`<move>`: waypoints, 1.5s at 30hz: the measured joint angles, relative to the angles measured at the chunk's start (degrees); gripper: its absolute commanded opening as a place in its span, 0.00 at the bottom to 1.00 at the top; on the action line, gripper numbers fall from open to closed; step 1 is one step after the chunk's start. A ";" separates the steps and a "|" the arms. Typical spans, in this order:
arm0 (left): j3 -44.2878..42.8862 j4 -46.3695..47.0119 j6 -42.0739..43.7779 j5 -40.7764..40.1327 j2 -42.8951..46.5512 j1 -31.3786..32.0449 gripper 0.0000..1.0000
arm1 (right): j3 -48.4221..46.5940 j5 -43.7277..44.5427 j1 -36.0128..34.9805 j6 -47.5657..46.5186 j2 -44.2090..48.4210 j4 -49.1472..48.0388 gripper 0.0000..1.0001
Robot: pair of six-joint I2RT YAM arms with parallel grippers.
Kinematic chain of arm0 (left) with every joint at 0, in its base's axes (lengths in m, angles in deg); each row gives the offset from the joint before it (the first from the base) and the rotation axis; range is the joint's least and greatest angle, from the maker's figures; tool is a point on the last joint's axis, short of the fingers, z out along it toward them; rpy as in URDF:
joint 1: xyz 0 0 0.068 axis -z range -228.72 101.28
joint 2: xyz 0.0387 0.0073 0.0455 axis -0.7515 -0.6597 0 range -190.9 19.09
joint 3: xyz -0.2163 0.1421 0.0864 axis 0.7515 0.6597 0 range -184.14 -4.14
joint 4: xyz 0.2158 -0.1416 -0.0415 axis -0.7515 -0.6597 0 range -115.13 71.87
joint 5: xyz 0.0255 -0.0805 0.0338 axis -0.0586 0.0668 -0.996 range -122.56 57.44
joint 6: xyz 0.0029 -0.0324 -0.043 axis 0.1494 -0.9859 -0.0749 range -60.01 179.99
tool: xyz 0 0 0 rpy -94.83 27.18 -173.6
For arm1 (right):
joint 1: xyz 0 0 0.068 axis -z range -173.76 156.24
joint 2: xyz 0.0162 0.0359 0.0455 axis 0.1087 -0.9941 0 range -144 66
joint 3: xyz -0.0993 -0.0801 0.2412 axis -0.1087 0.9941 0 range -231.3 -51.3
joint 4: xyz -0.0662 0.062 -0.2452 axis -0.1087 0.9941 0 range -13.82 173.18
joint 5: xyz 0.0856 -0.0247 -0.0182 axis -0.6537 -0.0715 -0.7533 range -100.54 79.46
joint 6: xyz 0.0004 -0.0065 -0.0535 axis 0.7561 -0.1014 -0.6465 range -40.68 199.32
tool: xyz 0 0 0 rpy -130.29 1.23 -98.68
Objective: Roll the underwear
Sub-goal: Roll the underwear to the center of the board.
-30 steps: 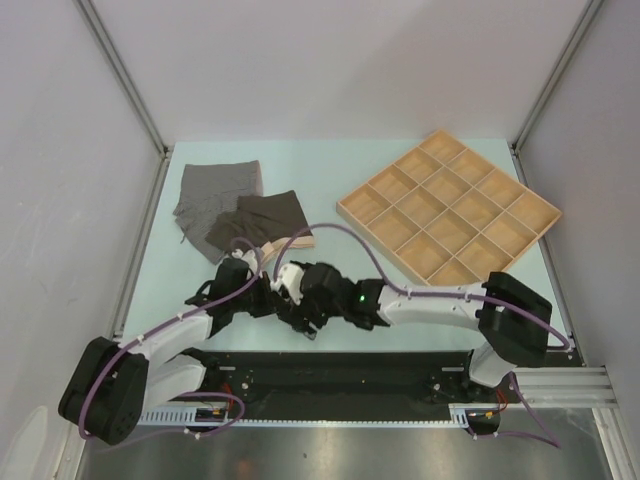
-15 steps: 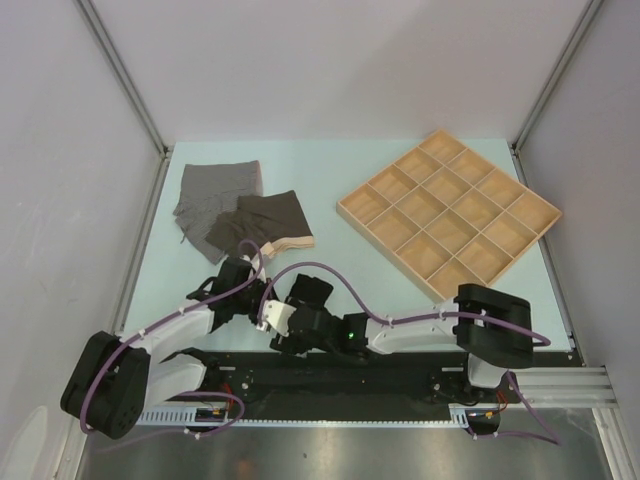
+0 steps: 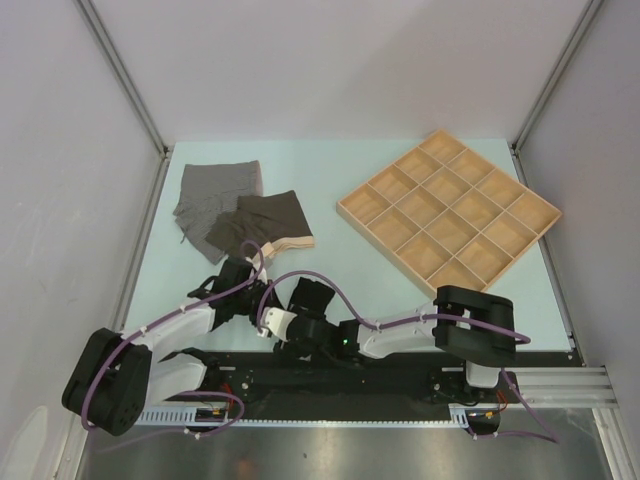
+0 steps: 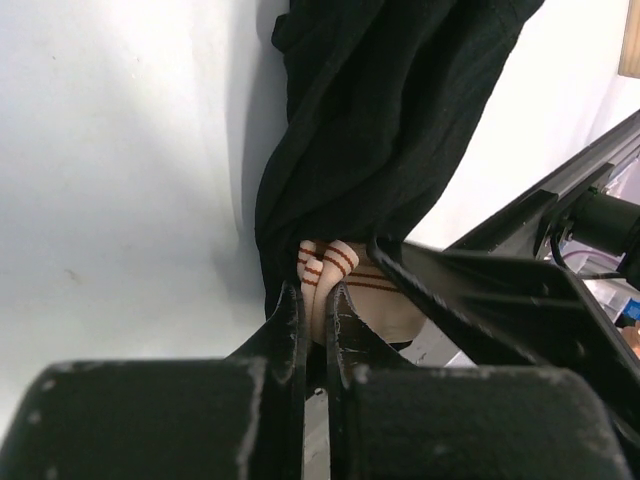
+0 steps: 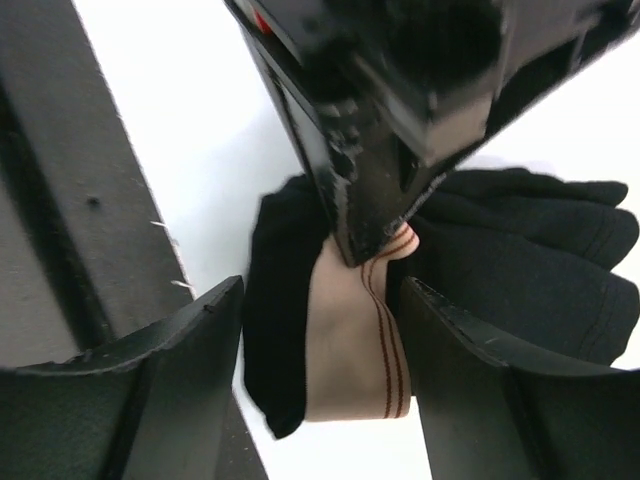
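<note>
While my left tool [image 4: 317, 305] is pressed together on the cream, red-striped waistband [image 4: 335, 262] of the black briefs [image 4: 390, 120], the rest of that cloth trails away from the pinch in a bunched, folded mass. This is at the near left of the bench [image 3: 340, 170], down between my two wrists, where the overhead view hides it under my arms. My right tool [image 5: 322, 290] stands spread, one finger on either side of the same band, right under the tips of the left tool. It brackets the band but does not look to be squeezing it.

I judge this cloth light, limp and stretchy. It will sag, slide over itself and spring out of any loose roll. The elastic band is the thickest, firmest part, so that is where I would take hold, flat across the stripes, not on the thin black jersey, which would only pull thin.

The heather grey pair [image 3: 218, 190] lies flat at the far left. The dark brown pair [image 3: 258, 220] overlaps its near right corner, pale band toward me. The wooden tray [image 3: 450, 215] sits well apart on the right.
</note>
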 measured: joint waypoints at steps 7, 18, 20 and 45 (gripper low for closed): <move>-0.09 -0.17 -0.02 0.26 0.11 -0.15 0.00 | 1.46 0.17 1.51 2.01 -0.50 -2.12 0.33; -0.15 -1.05 0.02 0.48 2.32 -2.93 0.48 | 1.46 -3.54 2.91 2.95 -0.31 -2.56 0.00; -0.15 -0.59 -0.63 0.35 4.46 -4.66 0.63 | 1.14 -6.49 4.37 4.55 0.09 -1.51 0.00; 9.29 7.74 1.29 -14.91 25.99 -4.39 0.69 | -1.77 -51.06 30.08 25.44 -1.86 2.97 0.00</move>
